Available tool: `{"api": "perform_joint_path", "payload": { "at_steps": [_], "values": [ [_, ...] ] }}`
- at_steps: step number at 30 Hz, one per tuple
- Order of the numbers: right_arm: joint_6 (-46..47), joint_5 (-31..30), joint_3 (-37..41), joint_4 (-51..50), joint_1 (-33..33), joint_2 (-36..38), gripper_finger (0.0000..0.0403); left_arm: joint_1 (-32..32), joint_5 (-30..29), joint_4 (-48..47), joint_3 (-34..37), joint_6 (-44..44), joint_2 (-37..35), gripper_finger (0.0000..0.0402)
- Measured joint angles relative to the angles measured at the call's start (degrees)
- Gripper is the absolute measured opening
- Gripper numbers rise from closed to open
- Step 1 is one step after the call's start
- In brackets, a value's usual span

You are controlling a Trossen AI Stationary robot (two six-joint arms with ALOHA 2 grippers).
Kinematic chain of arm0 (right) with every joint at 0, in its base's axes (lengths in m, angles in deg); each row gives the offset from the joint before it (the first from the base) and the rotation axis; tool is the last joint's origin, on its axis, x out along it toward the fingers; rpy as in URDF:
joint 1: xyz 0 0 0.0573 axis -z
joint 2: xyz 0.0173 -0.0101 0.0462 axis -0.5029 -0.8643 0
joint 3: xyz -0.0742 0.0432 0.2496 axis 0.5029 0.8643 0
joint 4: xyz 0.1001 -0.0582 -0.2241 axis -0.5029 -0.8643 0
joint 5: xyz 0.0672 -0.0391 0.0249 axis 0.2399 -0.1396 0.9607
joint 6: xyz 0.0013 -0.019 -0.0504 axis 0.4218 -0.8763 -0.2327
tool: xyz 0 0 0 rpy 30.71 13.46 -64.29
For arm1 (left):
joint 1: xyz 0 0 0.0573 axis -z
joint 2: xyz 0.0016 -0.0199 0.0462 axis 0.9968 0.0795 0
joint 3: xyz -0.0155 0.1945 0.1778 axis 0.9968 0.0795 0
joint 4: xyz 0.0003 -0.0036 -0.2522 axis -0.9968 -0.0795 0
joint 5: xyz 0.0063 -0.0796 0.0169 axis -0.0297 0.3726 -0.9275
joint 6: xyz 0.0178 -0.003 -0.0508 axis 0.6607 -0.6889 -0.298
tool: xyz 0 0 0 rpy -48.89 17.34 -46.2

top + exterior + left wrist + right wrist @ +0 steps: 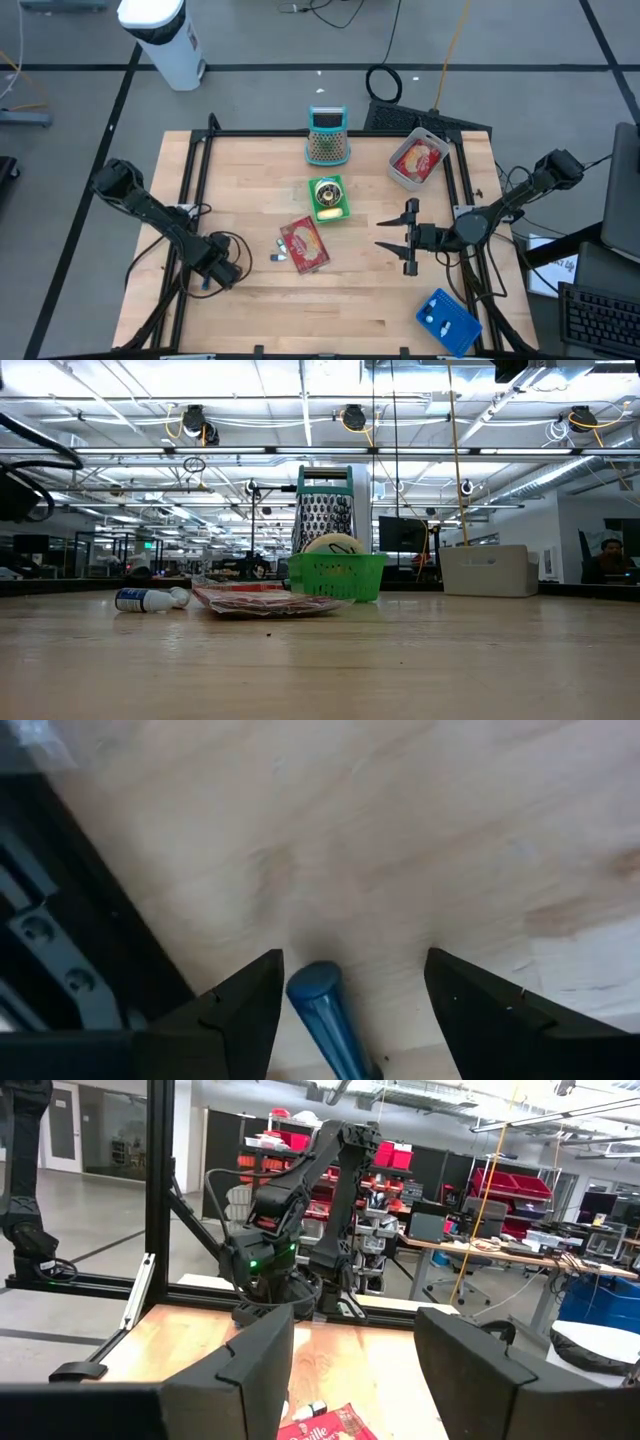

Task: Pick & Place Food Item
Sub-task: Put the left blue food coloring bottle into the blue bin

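End effectors: left end effector (222, 272) lower left, open, empty; right end effector (396, 235) centre right, open, empty above wooden surface (250, 180).

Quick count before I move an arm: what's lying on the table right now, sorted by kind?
Red snack packets: 2, one flat on the wood, one in the grey bin
Green baskets: 1
Graters: 1
Grey bins: 1
Small bottles: 2 on the wood
Blue baskets: 1
Blue pens: 1
Total: at least 9
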Motion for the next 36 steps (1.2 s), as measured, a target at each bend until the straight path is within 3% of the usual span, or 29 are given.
{"api": "perform_joint_path", "payload": {
  "at_steps": [4, 7, 10, 17, 24, 36],
  "values": [
    [0.7, 0.0, 0.0, 0.0, 0.0, 0.0, 0.0196, -1.3, 5.7, -0.6, 0.2, -3.4, 0.0, 0.0244],
    [1.1, 0.0, 0.0, 0.0, 0.0, 0.0, 0.0196, -1.5, 15.0, -0.7, 0.5, -7.0, 0.3, 0.0243],
    [1.1, 0.0, 0.0, 0.0, 0.0, 0.0, 0.0196, -1.0, 19.9, 1.4, 0.3, -8.9, 0.1, 0.0243],
    [1.1, 0.0, 0.0, -0.6, 0.0, 0.0, 0.0196, 0.6, 12.7, 6.8, 0.2, -10.0, 0.0, 0.0243],
    [1.5, 0.0, 0.0, -0.9, 0.0, 0.0, 0.0196, 3.5, 19.5, 3.9, 0.2, -18.2, 0.0, 0.0243],
    [1.5, 0.0, 0.0, -0.8, 0.0, 0.0, 0.0196, 8.6, 17.7, 7.4, 0.5, -22.7, -0.1, 0.0228]
  ]
}}
